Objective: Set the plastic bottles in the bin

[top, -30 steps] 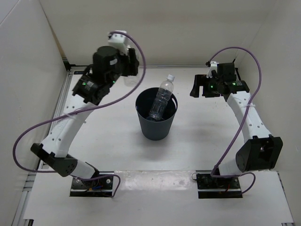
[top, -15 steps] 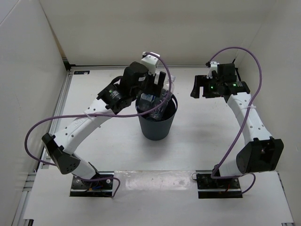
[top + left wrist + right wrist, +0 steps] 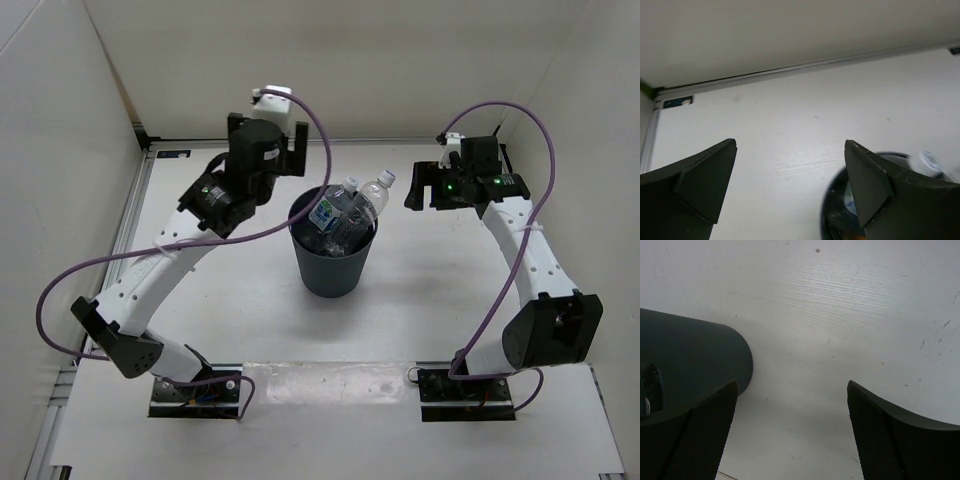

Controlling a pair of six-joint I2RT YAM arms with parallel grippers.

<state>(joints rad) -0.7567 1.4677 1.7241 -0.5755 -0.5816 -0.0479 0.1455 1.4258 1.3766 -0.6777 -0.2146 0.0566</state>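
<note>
1. Your left gripper (image 3: 267, 128) is to the back-left of the bin (image 3: 335, 272), near its rim but apart from it. In the left wrist view its fingers (image 3: 700, 175) are spread wide with nothing between them, so it is released. The rim of the bin shows below the right finger.
2. The bin stands on the table (image 3: 430, 290) between your two arms. The plastic bottles (image 3: 345, 215) are inside it. You can see two clear ones leaning toward its back-right, with their white caps (image 3: 351, 183) above the rim. One carries a blue-green label (image 3: 322, 212). What lies under them I cannot tell.
3. Your right gripper (image 3: 420, 185) is to the right of the bin, near it and not touching. It is also released: only bare table shows between its fingers (image 3: 880, 435). The wall of the bin shows just above the left finger.
</note>
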